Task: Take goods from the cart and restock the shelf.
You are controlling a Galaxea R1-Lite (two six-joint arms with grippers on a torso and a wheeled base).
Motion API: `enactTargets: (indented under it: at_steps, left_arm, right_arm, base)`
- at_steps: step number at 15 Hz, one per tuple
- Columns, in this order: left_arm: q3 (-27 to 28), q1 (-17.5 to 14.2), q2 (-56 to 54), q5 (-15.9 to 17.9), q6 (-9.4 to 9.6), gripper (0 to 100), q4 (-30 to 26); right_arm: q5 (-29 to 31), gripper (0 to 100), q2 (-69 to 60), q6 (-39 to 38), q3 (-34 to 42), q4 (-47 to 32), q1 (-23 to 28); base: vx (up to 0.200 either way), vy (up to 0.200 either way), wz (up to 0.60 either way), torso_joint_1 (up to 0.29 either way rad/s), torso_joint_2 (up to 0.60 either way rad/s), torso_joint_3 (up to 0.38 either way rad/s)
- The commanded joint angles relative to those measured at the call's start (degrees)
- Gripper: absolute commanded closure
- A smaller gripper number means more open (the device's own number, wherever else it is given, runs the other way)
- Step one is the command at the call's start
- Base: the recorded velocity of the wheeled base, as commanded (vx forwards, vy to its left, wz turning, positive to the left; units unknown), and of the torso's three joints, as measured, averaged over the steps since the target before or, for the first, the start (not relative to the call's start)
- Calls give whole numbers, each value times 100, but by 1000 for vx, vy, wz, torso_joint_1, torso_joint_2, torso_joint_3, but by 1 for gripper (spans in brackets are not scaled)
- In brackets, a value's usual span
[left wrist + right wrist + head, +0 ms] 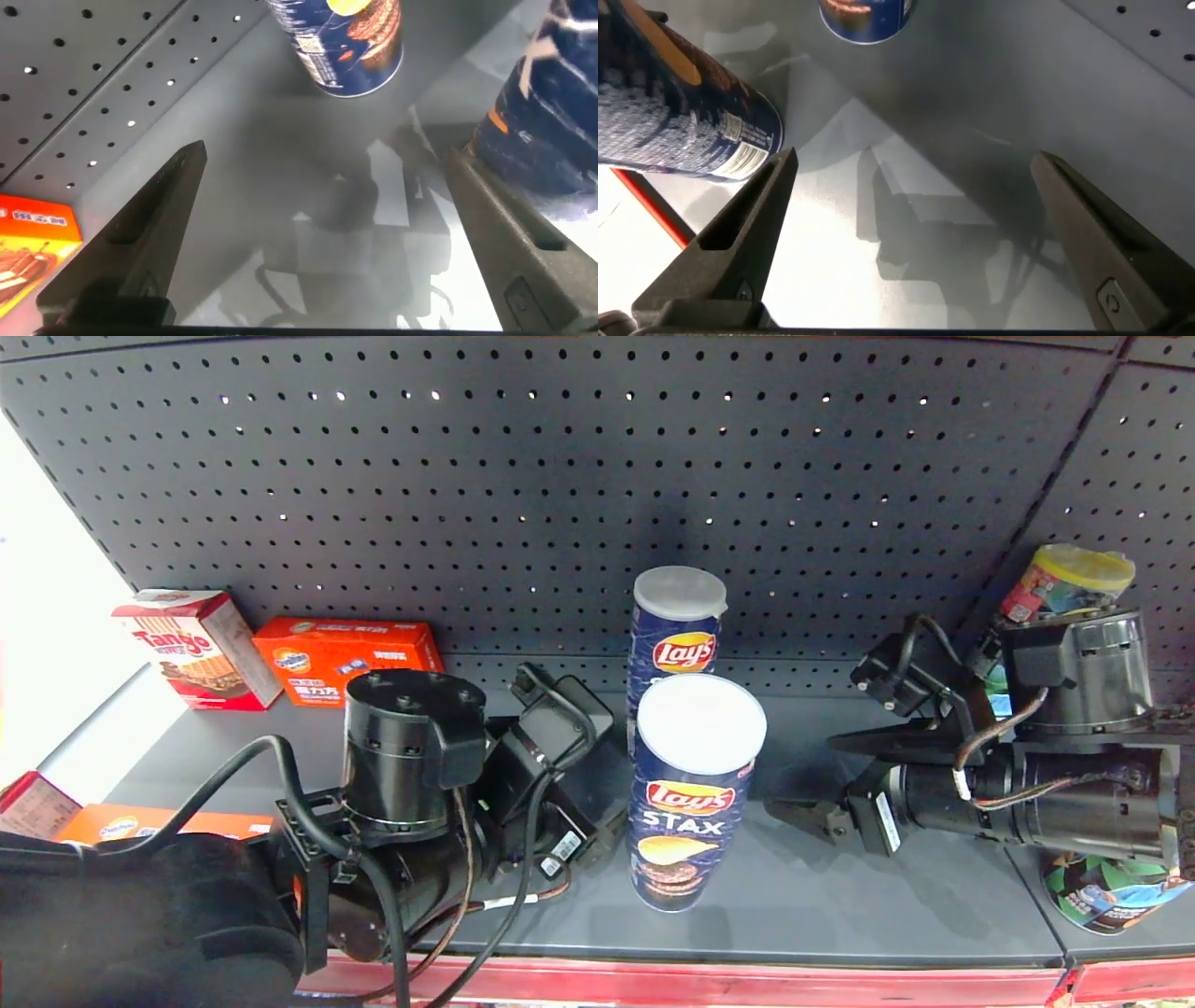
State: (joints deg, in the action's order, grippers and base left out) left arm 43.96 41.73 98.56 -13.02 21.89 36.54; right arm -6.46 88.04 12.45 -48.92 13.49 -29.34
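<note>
Head view: two tall blue chip cans with white lids are standing upright on the shelf (840, 915), one behind the other. The front can (695, 793) is sitting near the shelf's red edge. The back can (677, 625) is standing just behind it, close to the pegboard (467, 476). Both are carrying a red-and-yellow logo, and the front one is showing a brown picture low on its side. I am holding my right gripper (822, 779) to the right of the front can, apart from it, with the jaws spread wide and gripping nothing. An orange box (345, 658) is lying against the pegboard on the left.

Left wrist view: I am keeping my left gripper (322, 233) wide open over bare shelf, with nothing between the fingers. The front can is standing just beside one finger and the back can farther ahead.

Right wrist view: my open fingers are framing bare shelf. The front can is sitting beside one finger near the red edge, with the back can beyond it.
</note>
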Motion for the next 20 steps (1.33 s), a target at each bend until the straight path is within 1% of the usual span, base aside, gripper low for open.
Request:
enactTargets:
  at_steps: [1,2,3,4,5,6,7,9,13,15,16,17,19,20]
  left_arm:
    - [-151,-183,-478,-25,-1,0,-6]
    - [-204,-341,-680,-16,-1,0,-24]
    - [-212,-411,-795,-8,-10,0,-32]
    - [-195,-596,-1049,19,-19,0,-41]
    - [-195,-596,-1049,19,-19,0,-41]
    - [-151,-692,-1339,19,-45,0,-41]
    - [-142,-692,-1471,19,-45,0,20]
    - [-247,-701,-1665,-16,-45,0,293]
    - [-828,-710,-2403,-34,-45,0,337]
    - [-1302,-780,-2939,-34,-45,0,337]
    - [-1487,-912,-3308,-25,-45,0,337]
    - [-1575,-956,-3563,-34,-54,0,328]
    - [-1847,-1308,-4337,-131,-54,0,302]
    - [-2032,-1422,-4714,-131,-54,0,302]
  right_arm:
    - [4,0,-208,-5,5,4,-10]
    - [4,0,-340,-5,-12,4,-10]
    - [4,0,-419,-14,-30,4,-10]
    - [4,0,-665,-32,-83,4,-10]
    - [4,0,-665,-32,-83,4,-10]
    - [48,0,-1043,-41,-109,13,-19]
    - [163,0,-1245,-32,-109,109,-45]
    - [330,0,-1667,-23,-56,443,-80]
    - [312,0,-2643,-23,155,391,-36]
    - [312,0,-3267,-23,462,329,-36]
    - [312,0,-3627,-23,638,329,-45]
    - [321,0,-3873,-23,744,329,-54]
    - [382,0,-4682,-23,1113,285,43]
    - [391,0,-4990,-32,1394,224,25]
  base:
    - [0,0,0,0,0,0]
    - [0,0,0,0,0,0]
    - [0,0,0,0,0,0]
    - [0,0,0,0,0,0]
    - [0,0,0,0,0,0]
    - [0,0,0,0,0,0]
    - [0,0,0,0,0,0]
    - [0,0,0,0,0,0]
    - [0,0,0,0,0,0]
    - [0,0,0,0,0,0]
    - [0,0,0,0,0,0]
    - [0,0,0,0,0,0]
    - [0,0,0,0,0,0]
    - [0,0,0,0,0,0]
